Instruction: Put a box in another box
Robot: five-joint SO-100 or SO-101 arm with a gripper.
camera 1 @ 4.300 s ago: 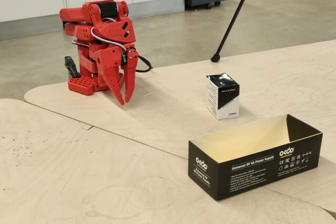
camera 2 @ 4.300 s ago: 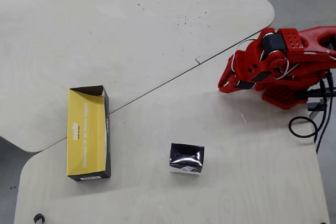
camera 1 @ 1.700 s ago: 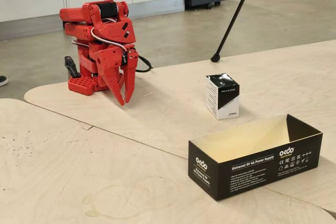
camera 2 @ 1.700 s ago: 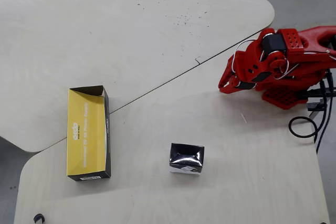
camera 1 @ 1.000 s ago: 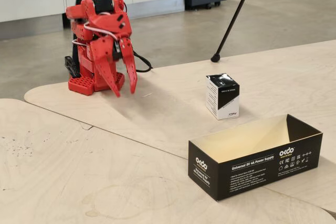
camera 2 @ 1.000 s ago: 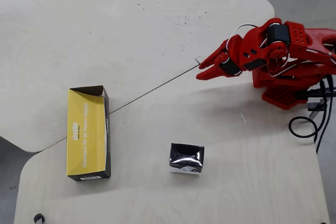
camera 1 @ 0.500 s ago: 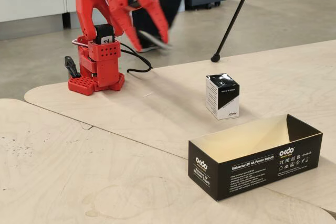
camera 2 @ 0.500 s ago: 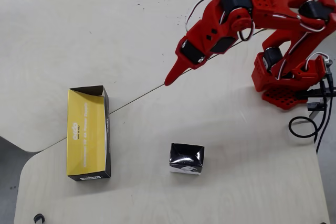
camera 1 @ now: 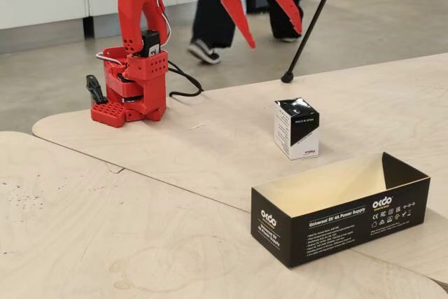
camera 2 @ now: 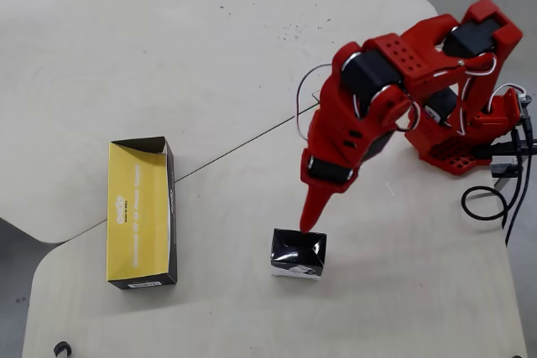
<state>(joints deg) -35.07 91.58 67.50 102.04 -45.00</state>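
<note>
A: While the gripper (camera 1: pixel 274 33) hangs high above the table with its jaws spread wide and nothing between them, where's the small box (camera 1: pixel 297 128)?

B: Upright on the table (camera 1: pixel 140 194), untouched. In the overhead view it sits at about three o'clock from the long black box (camera 2: pixel 141 212), well apart, and the fingertips (camera 2: pixel 308 222) show at its twelve o'clock edge.

A: So what makes the grab good?

B: I'd lower straight, one finger on each opposite side, squared to the faces. The glossy card may slip, so close near its middle.
</note>
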